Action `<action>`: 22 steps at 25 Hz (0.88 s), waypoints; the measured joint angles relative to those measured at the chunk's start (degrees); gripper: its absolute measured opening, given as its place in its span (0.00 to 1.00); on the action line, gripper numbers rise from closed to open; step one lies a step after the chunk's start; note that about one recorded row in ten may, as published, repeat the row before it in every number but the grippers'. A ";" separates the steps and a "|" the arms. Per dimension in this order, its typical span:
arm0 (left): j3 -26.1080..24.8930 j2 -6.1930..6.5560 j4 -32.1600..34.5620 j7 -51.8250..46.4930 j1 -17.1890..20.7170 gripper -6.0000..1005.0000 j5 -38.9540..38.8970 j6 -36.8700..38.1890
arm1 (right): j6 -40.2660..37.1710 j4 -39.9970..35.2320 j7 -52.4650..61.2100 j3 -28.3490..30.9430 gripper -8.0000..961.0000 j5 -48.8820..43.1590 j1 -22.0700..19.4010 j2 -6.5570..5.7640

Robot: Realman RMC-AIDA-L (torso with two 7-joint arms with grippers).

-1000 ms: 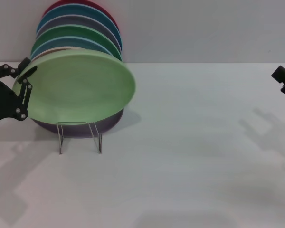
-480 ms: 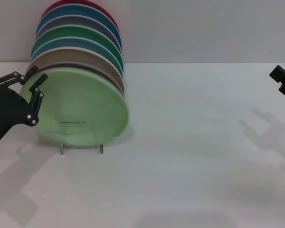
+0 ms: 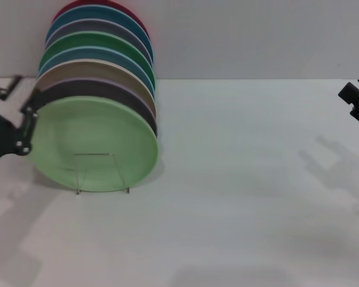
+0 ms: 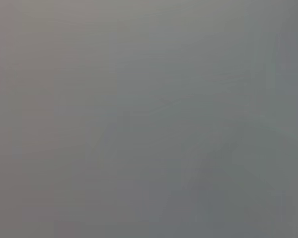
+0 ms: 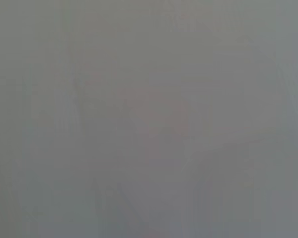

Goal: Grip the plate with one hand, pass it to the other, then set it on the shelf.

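Note:
The pale mint-green plate (image 3: pixel 96 143) stands upright on the clear stand (image 3: pixel 94 155), at the front of a row of plates, leaning back on the one behind it. My left gripper (image 3: pixel 23 98) is at the plate's left rim in the head view. Its black fingers (image 3: pixel 27 122) are spread apart and off the plate. My right gripper (image 3: pixel 356 101) shows only partly at the far right edge, well away from the plate. Both wrist views show only a plain grey blur.
Behind the mint plate, several plates lean in a row: dark purple (image 3: pixel 116 95), beige (image 3: pixel 107 70), blue, emerald green (image 3: pixel 96 42), lavender, blue and red (image 3: pixel 102 5). The white table (image 3: pixel 239 197) stretches right and forward. A grey wall stands behind.
The mint plate went from tilted and held above the stand to standing upright on it. My left gripper opened and drew back left. The right gripper stayed put.

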 joint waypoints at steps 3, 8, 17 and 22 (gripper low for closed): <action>-6.82 -1.55 -3.66 1.39 5.36 0.25 -0.02 5.02 | 0.00 -0.09 -1.80 0.01 0.69 0.00 -0.52 0.11; -17.20 -4.81 -8.83 0.11 13.79 0.25 -0.12 8.05 | 0.00 -2.50 -7.44 0.10 0.69 0.37 -0.95 0.30; -17.60 -5.16 -4.02 -7.30 18.38 0.26 0.15 6.79 | 0.04 -12.34 -23.07 0.15 0.69 5.62 -0.38 0.70; -18.49 -5.13 -2.48 -10.85 18.85 0.25 -0.04 4.84 | -0.17 -13.12 -23.05 0.55 0.69 6.20 -0.32 0.70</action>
